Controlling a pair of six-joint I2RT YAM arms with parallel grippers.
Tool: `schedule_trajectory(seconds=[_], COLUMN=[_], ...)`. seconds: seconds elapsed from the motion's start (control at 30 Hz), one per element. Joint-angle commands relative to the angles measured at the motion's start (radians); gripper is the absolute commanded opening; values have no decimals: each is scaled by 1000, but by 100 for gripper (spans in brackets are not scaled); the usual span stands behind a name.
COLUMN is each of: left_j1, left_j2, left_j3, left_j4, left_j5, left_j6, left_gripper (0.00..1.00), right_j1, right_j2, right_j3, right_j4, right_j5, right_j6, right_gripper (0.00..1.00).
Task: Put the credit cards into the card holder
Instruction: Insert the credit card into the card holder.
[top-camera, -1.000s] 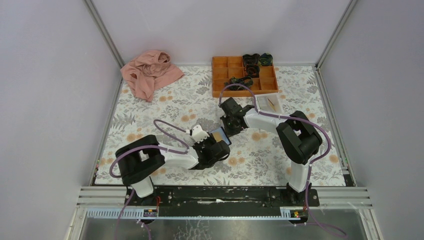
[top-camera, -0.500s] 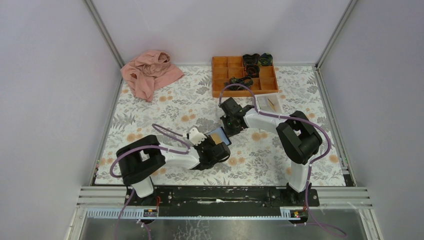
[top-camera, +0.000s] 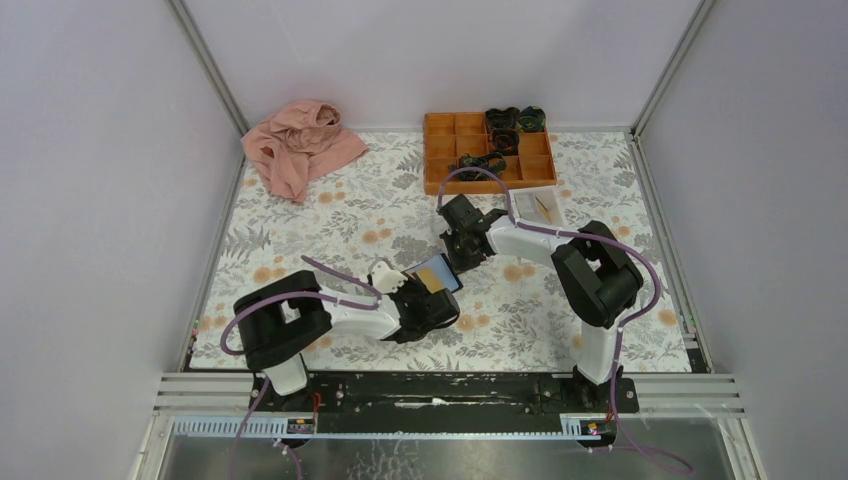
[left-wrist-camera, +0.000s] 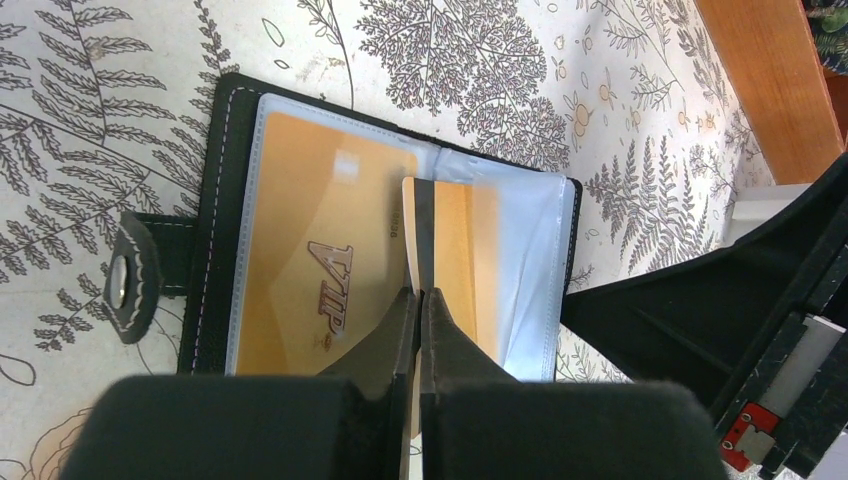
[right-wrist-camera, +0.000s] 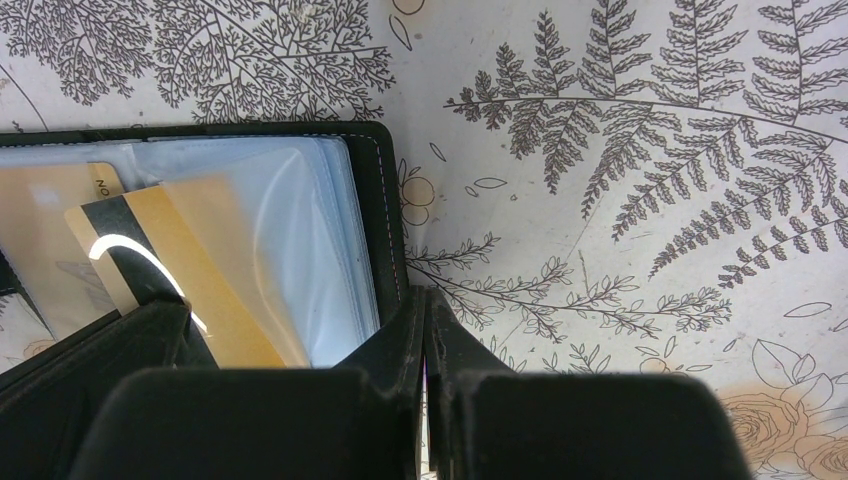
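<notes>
- Across the whole work surface lies a floral-printed cloth table cover (top-camera: 300, 250); both arms hide its near middle.
- At the back left sits a crumpled pink fabric garment (top-camera: 298, 150).
- At the back centre is an orange, rectangular compartment tray (top-camera: 441, 148). Dark looped items fill its right-hand cells, too small to identify.
- The left gripper (left-wrist-camera: 420, 298) has its fingers pressed together on a card; its body blocks the holder's near edge.
- The right gripper (right-wrist-camera: 422, 300) is closed, with its tips at the holder's black rim. Whether the rim is pinched or only pressed, I cannot tell.
- The flat black card holder with light-blue clear pockets (left-wrist-camera: 210, 230) lies open on the cover between the two grippers. From above, only about half of it shows.
- The small white rectangular tray (top-camera: 522, 210) just in front of the orange tray holds something thin and unclear.
- The orange plastic VIP card (left-wrist-camera: 310, 250) sits inside the holder's left pocket.
- The thin gold plastic striped card (left-wrist-camera: 425, 235) stands at the holder's fold. Its far part is hazy under the right pocket's film and its near end is hidden by the fingers.
</notes>
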Motion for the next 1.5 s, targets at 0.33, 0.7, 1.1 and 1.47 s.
schedule_trajectory(seconds=[0.33, 0.7, 1.1, 1.47], left_j1=[6, 6, 6, 7], left_j2=[32, 4, -30, -90], left_j3=[-79, -97, -139, -269], left_j4=[-295, -335, -123, 228], left_j5=[16, 11, 3, 83], left_j6=[46, 38, 176, 401], left_gripper=[0, 0, 0, 0], right_j1=[22, 21, 23, 24], right_j2=[120, 125, 137, 137], right_j3=[-27, -18, 1, 1], right_j4=[-11, -16, -22, -16], right_j5=[25, 28, 21, 22], right_j6=[3, 5, 5, 4], right_gripper=[0, 0, 0, 0])
